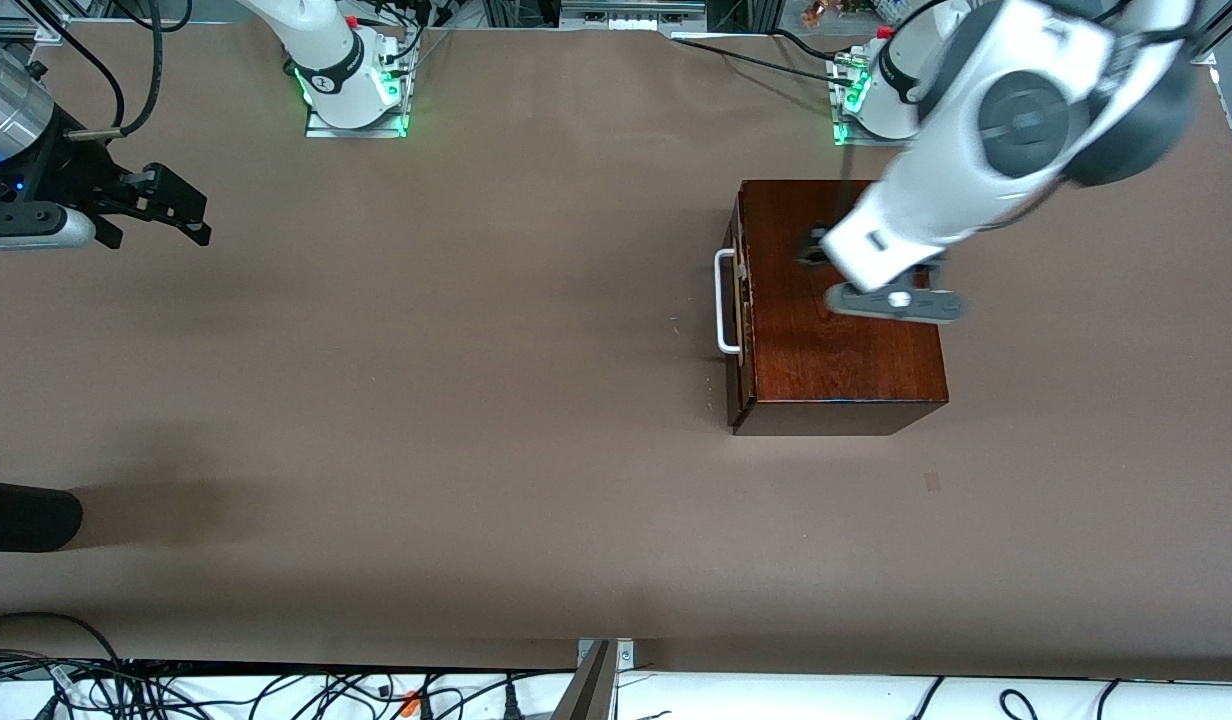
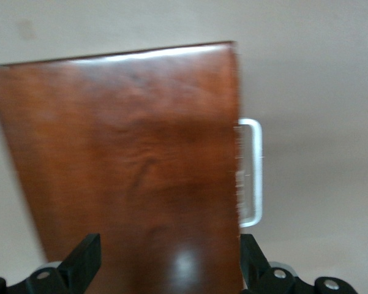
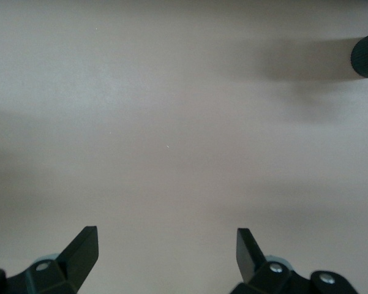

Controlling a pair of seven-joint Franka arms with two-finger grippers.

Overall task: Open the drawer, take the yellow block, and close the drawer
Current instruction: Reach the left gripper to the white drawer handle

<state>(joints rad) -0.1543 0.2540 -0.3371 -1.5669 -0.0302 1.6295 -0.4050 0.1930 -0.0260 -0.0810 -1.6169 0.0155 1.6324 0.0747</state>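
Overhead first: you've got a plain brown table [image 1: 476,400] with a dark wooden box [image 1: 841,320] toward the left arm's end, its drawer [image 1: 739,300] nearly flush, white handle [image 1: 724,302] facing the right arm's end. The left gripper [image 1: 821,250] hangs over the box top, mostly covered by its own arm, so you can't read its fingers from here. The right gripper [image 1: 181,205] waits over bare table at the right arm's end, fingers spread apart. Cables and frame rails line the table edges; a dark rounded object [image 1: 26,515] pokes in, cut off by the picture's edge.

Left wrist view: blurred, but you see glossy box top [image 2: 128,153], the handle [image 2: 252,174] at its edge, and both fingers [image 2: 86,257] set wide, holding nothing.

Right wrist view: only bare table [image 3: 171,122], fingers [image 3: 82,251] released wide, that dark object [image 3: 366,55] cut off at the corner.

Yellow block: not visible anywhere; drawer interior is hidden.
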